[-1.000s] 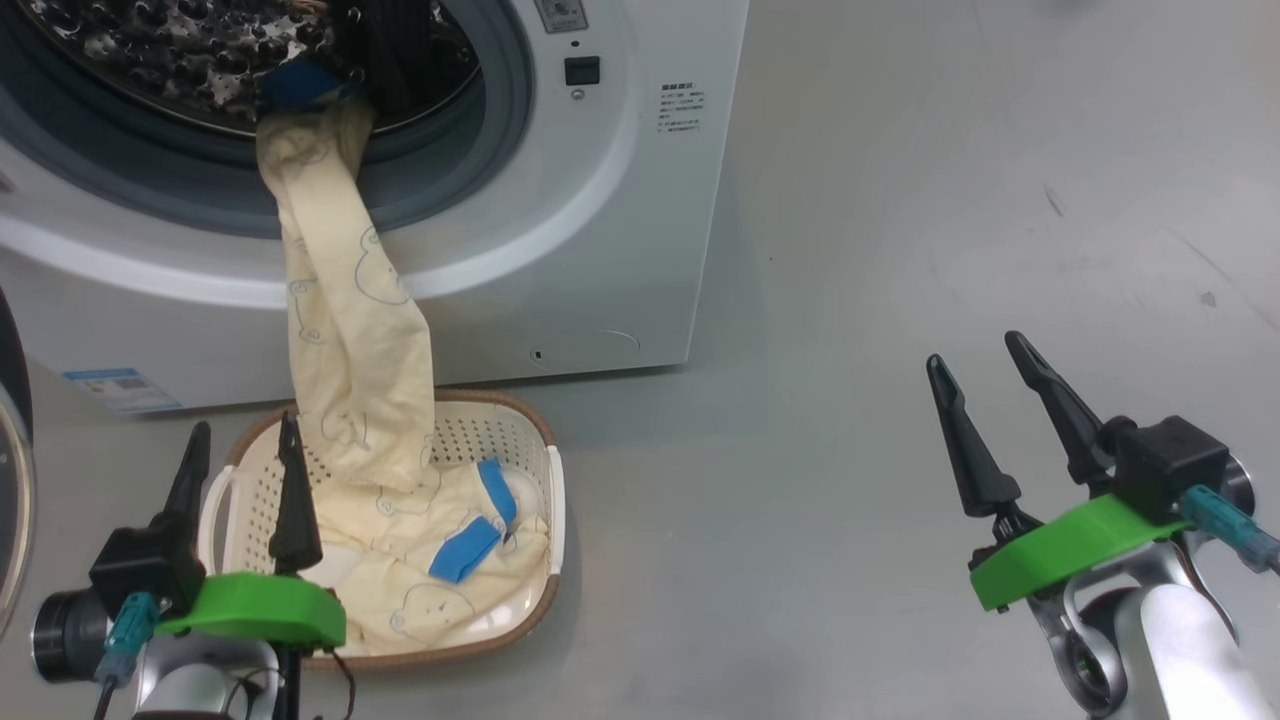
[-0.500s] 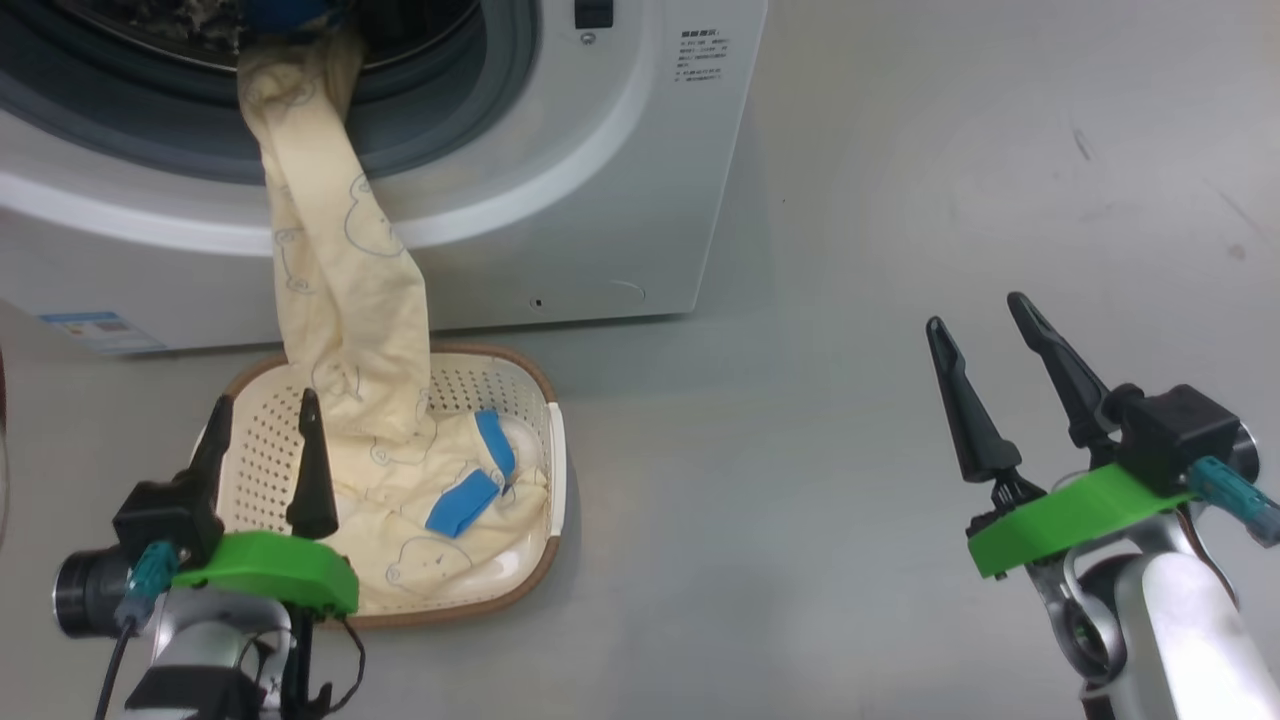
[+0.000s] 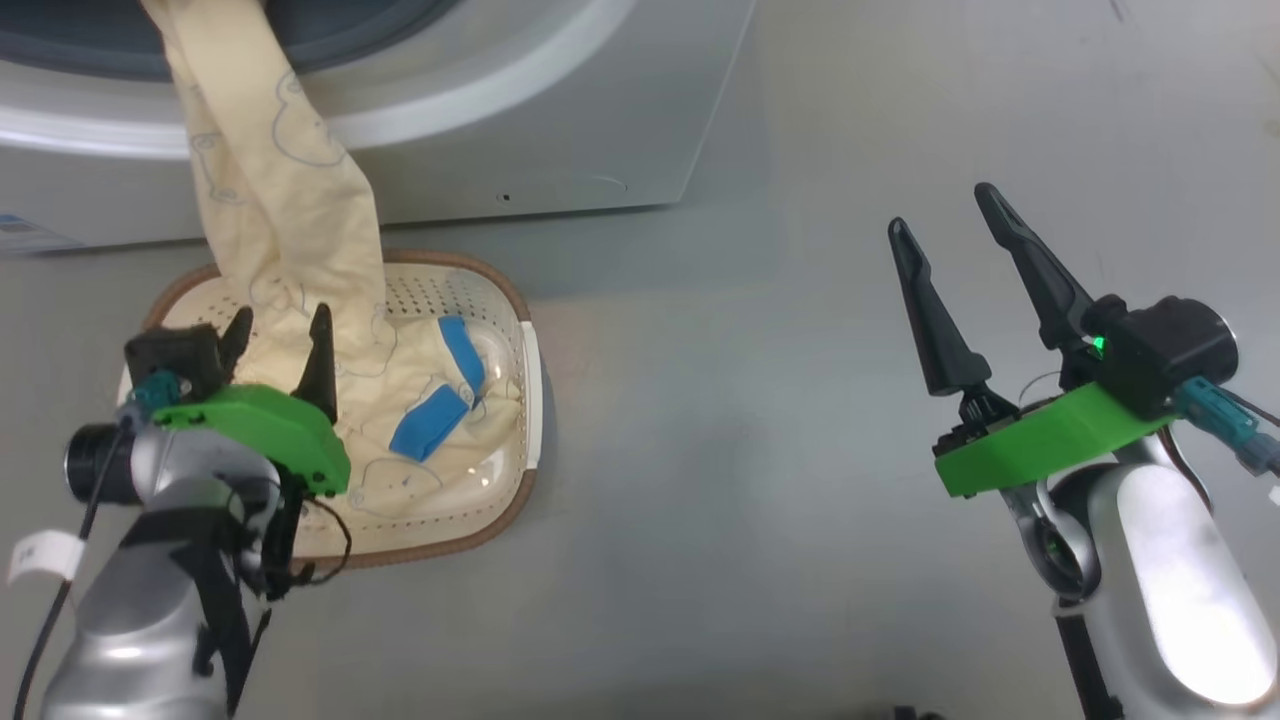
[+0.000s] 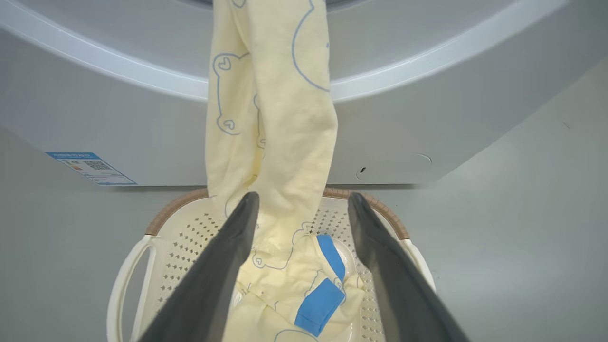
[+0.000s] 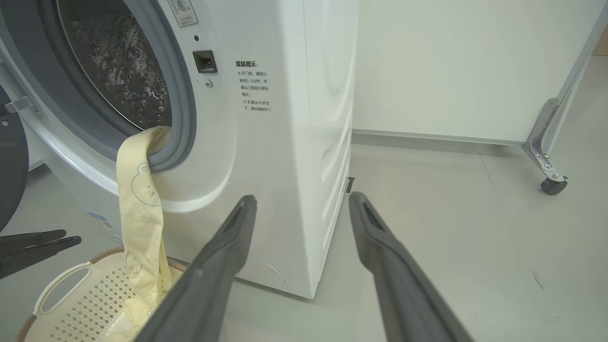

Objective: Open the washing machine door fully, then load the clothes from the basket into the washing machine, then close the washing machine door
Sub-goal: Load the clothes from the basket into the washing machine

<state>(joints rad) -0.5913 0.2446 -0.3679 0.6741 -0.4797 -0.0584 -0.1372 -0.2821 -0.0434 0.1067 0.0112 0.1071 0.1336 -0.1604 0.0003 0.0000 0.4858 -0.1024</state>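
Smooth grey floor (image 3: pixel 760 420), a few faint scuffs. White washing machine (image 3: pixel 560 140) stands on it, upper left in the head view. Basket (image 3: pixel 425 290) sits just in front of the machine. Well apart, a metal frame's caster (image 5: pixel 551 185) rests on it.

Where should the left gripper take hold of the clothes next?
Probably the hanging column of the clothes, just above the basket rim, approached straight ahead from the front: the open left gripper is lined up with that narrow, bunched strand.

Left hand (image 3: pixel 280 318) now nearer the clothes (image 3: pixel 270 180)
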